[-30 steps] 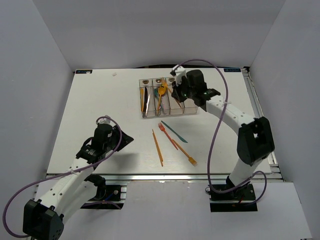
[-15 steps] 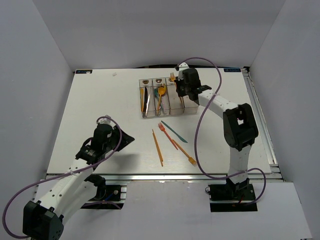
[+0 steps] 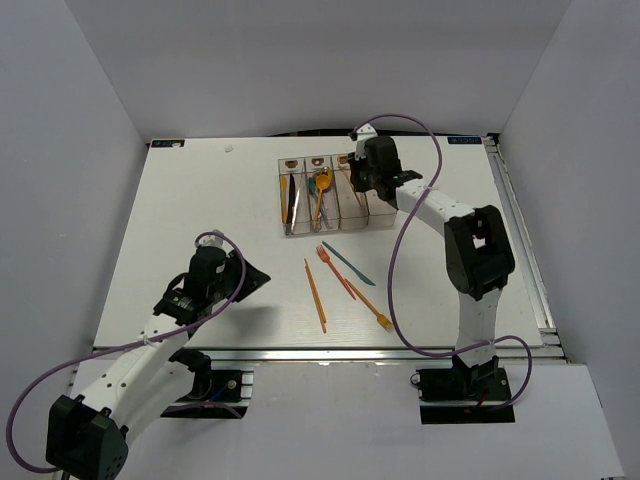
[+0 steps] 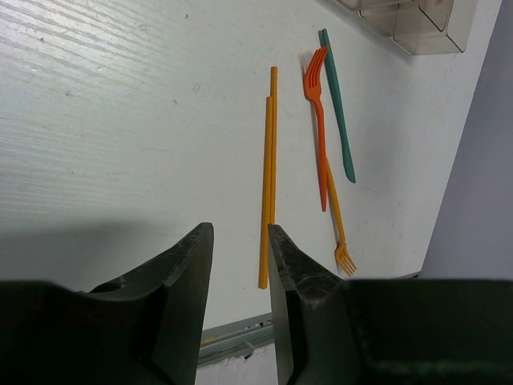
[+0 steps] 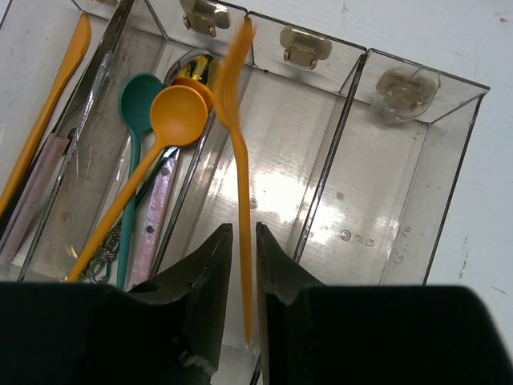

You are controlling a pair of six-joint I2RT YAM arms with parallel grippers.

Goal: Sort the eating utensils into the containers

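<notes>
Over the table from above, my right claw [image 3: 358, 172] hangs at the label end of the containers [image 3: 385, 222], and my left claw [image 3: 248, 277] sits low, near an orange stick [image 3: 316, 295] lying loose. Through the left wrist, my left claw [image 4: 240, 233] is slightly parted and empty, with a red fork [image 4: 319, 120] and a teal knife [image 4: 337, 112] lying beyond it. Through the right wrist, an orange fork [image 5: 240, 160] runs between my right claw's [image 5: 244, 233] close-set fingers over the empty bin beside the orange spoon [image 5: 176, 108]; I cannot tell whether they pinch it.
</notes>
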